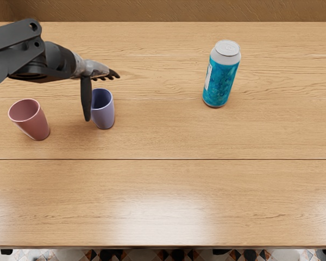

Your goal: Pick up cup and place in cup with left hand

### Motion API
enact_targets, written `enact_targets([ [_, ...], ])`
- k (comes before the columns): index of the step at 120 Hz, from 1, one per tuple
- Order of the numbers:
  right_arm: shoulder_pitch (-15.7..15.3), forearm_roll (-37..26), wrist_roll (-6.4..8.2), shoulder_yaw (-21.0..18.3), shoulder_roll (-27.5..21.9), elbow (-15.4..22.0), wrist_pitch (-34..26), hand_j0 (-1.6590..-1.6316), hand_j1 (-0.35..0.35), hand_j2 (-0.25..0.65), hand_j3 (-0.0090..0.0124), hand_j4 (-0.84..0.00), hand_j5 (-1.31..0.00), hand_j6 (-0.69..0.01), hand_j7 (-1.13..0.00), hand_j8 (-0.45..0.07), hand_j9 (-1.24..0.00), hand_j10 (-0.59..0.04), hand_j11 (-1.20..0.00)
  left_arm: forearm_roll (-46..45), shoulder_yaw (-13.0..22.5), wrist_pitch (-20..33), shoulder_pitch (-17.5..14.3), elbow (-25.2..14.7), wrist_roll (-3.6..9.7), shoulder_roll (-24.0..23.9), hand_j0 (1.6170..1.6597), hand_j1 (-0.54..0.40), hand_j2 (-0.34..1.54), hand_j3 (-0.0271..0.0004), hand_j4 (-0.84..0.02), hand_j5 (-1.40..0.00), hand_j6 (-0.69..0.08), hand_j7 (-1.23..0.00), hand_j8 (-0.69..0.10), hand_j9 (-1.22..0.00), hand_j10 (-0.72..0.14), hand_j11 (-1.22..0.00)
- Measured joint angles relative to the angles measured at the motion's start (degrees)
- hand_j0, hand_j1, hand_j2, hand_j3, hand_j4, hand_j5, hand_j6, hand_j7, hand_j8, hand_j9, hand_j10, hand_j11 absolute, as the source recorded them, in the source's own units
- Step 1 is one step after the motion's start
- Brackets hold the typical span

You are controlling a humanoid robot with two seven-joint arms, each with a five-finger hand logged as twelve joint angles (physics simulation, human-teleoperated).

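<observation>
My left hand (100,87) comes in from the picture's left edge, above and just behind the purple cup. Its thumb points down along the cup's left side, while the other fingers extend to the right, and it holds nothing. The purple cup (104,115) stands upright on the table, the left part of its rim hidden behind the thumb. Further left, the pink cup (35,125) also stands on the table with its mouth up. Whether the thumb touches the purple cup, I cannot tell.
A blue can (220,80) with a silver top stands upright on the wooden table (163,190), well to the right of both cups. The table's front edge runs along the bottom of the view, and a brown surface lies behind its back edge.
</observation>
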Motion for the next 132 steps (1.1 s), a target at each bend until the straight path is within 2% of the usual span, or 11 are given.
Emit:
enact_targets([
  [24,0.0,0.0,0.00,0.0,0.0,0.0,0.0,-1.6581,-0.348,-0.001,0.0000,0.000,0.00,0.007,0.00,0.006,0.00,0.004,0.00,1.4,1.3,0.5,0.3,0.1,0.13,-1.5,1.6581,0.322,0.00,0.0000,-0.025,-0.03,-0.026,-0.03,-0.025,-0.03,-0.024,-0.03],
  [74,0.0,0.0,-0.01,0.0,0.0,0.0,0.0,-1.6581,-0.348,-0.001,0.0000,0.000,0.00,0.007,0.00,0.006,0.00,0.004,0.00,1.4,1.5,2.1,0.6,0.1,0.35,-2.0,1.6581,0.232,0.02,0.0000,-0.101,-0.13,-0.101,-0.13,-0.101,-0.13,-0.100,-0.13],
  [113,0.0,0.0,0.00,0.0,0.0,0.0,0.0,-1.6581,-0.348,-0.001,0.0000,0.000,0.00,0.007,0.00,0.006,0.00,0.004,0.00,1.3,1.6,4.9,1.2,0.1,0.35,-2.3,1.6581,0.214,0.02,0.0000,-0.115,-0.15,-0.116,-0.15,-0.116,-0.15,-0.115,-0.15],
  [132,0.0,0.0,0.00,0.0,0.0,0.0,0.0,-1.6581,-0.348,-0.001,0.0000,0.000,0.00,0.007,0.00,0.006,0.00,0.004,0.00,1.5,2.8,5.5,1.2,0.1,0.35,-2.3,1.6581,0.212,0.02,0.0000,-0.117,-0.15,-0.118,-0.15,-0.118,-0.15,-0.117,-0.15],
])
